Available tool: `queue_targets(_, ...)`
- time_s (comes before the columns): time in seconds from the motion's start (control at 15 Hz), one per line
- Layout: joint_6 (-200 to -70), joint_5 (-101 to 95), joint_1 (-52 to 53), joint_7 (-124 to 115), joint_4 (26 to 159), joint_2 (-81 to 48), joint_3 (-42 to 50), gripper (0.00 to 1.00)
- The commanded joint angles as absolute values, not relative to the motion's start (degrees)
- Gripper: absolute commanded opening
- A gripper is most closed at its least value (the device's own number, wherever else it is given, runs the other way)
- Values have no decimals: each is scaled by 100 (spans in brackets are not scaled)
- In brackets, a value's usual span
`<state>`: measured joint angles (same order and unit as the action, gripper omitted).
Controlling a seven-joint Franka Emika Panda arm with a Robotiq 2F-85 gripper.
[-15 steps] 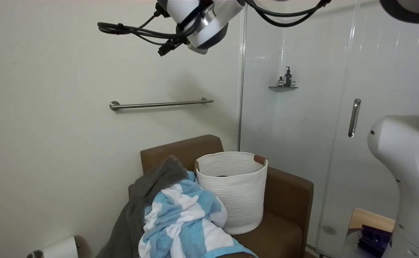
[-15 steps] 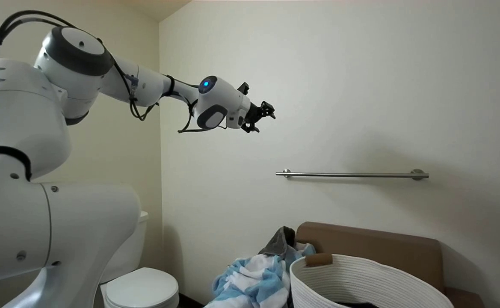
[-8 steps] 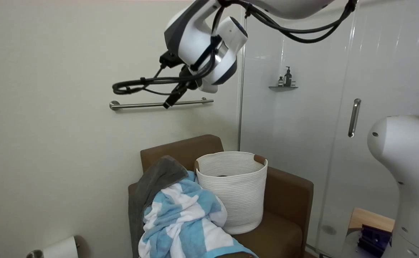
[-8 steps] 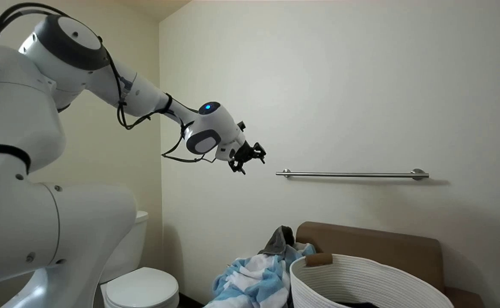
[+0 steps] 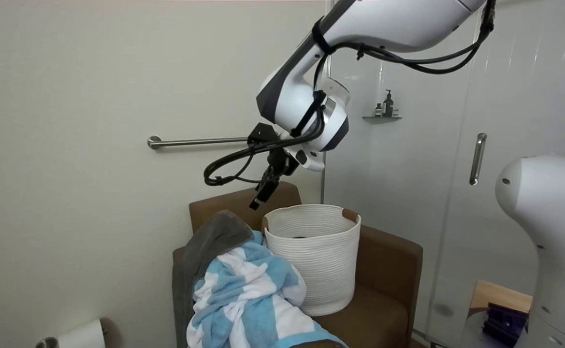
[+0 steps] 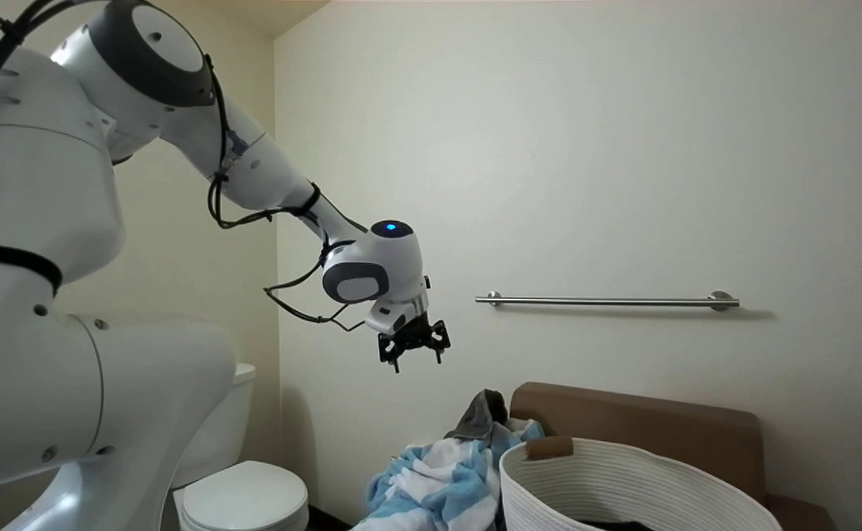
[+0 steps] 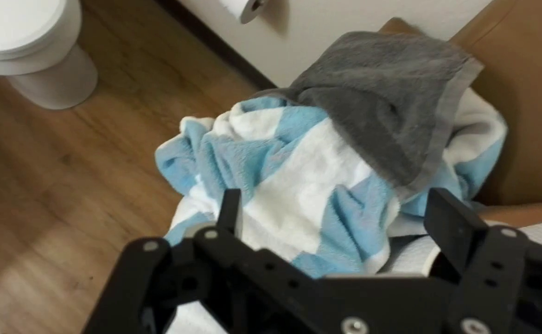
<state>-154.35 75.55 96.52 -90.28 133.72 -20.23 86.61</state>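
- Your arm (image 6: 254,169) is white with dark grey trim (image 6: 128,55) and one blue light (image 6: 391,227); your gripper (image 6: 417,363) is black.
- Your striped towel (image 7: 298,185) is light blue and white, in broad bands.
- Your grey towel (image 7: 377,102) is plain, with a paler grey border (image 7: 447,111).
- Your basket (image 5: 321,270) is off-white with fine horizontal ribbing and brown handles (image 6: 550,448).
- Your chair (image 5: 391,270) is plain brown, the floor (image 7: 90,185) brown with wood grain.
- You also see an off-white wall (image 5: 69,96).

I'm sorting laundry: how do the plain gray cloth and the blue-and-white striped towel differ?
The plain gray cloth is one colour; the blue-and-white striped towel alternates broad bands.
The gray cloth drapes over part of the striped towel, which lies bunched beneath.
Both are limp fabric on the brown armchair, and the open black gripper holds neither.
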Motion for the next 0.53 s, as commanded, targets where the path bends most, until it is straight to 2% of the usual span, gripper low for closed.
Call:
queue_targets(0.0, -15302, 7503, 9653, -9016, 13422, -1987, 8668, 100)
queue_targets(0.47, -15461, 7749, 9581, -8747, 13365, -1820, 8554, 100)
